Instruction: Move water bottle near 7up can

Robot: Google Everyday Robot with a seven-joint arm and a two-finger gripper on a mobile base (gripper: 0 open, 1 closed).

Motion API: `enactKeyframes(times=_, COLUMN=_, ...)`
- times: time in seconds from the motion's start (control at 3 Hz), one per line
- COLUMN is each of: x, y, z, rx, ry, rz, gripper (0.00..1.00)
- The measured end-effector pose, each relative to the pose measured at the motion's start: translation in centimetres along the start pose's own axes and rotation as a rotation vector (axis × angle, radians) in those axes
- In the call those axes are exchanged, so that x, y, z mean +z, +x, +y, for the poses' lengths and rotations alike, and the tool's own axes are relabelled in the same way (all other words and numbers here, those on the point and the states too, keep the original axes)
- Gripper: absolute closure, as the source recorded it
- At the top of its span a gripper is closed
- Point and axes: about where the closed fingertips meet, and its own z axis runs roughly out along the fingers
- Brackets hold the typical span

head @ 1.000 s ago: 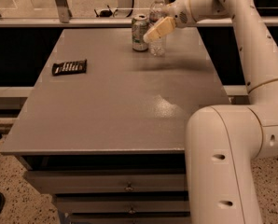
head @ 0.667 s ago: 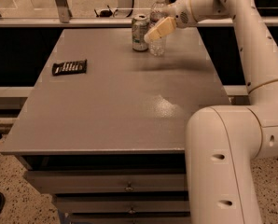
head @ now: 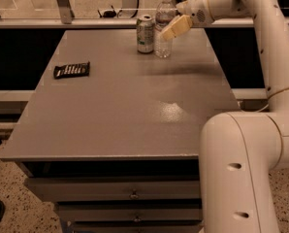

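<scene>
**Inspector:** State of the tool?

**Operator:** My gripper point(head: 176, 28) is over the far right part of the table point(head: 125, 110). It reaches in from the right and sits against the right side of the water bottle point(head: 163, 46) at about mid-height. It is open and not clamped on the bottle, though the two overlap from here.

**Inspector:** Bearing of the bottle from the tool?

**Operator:** Immediately to the left. The bottle's long axis is vertical, with the base on the table top and the white cap up. I have one arm only, so nearness is not in question.

**Inspector:** The target?

**Operator:** The 7up can point(head: 145, 34) stands upright just beside the bottle, on its left. I cannot tell whether they touch. In my judgement the placement is met. What the next move calls for is a withdrawal to the right, away from the can, so the bottle is not tipped.

**Inspector:** Containers?

**Operator:** The bottle is clear, but its fill level is not discernible. I cannot tell whether the can is open or sealed. The drawers point(head: 132, 194) beneath the table are shut and their contents are hidden. A dark snack wrapper point(head: 72, 70) lies flat well apart to the left and is not concerned.
</scene>
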Motion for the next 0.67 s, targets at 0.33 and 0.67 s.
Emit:
enactKeyframes(times=0.33, x=-2.3, y=0.0, z=-0.3, rx=-0.005, ry=0.026, rz=0.0, gripper=0.0)
enactKeyframes(times=0.67, x=-6.8, y=0.0, z=-0.7, rx=-0.013, ry=0.07, rz=-0.019, gripper=0.0)
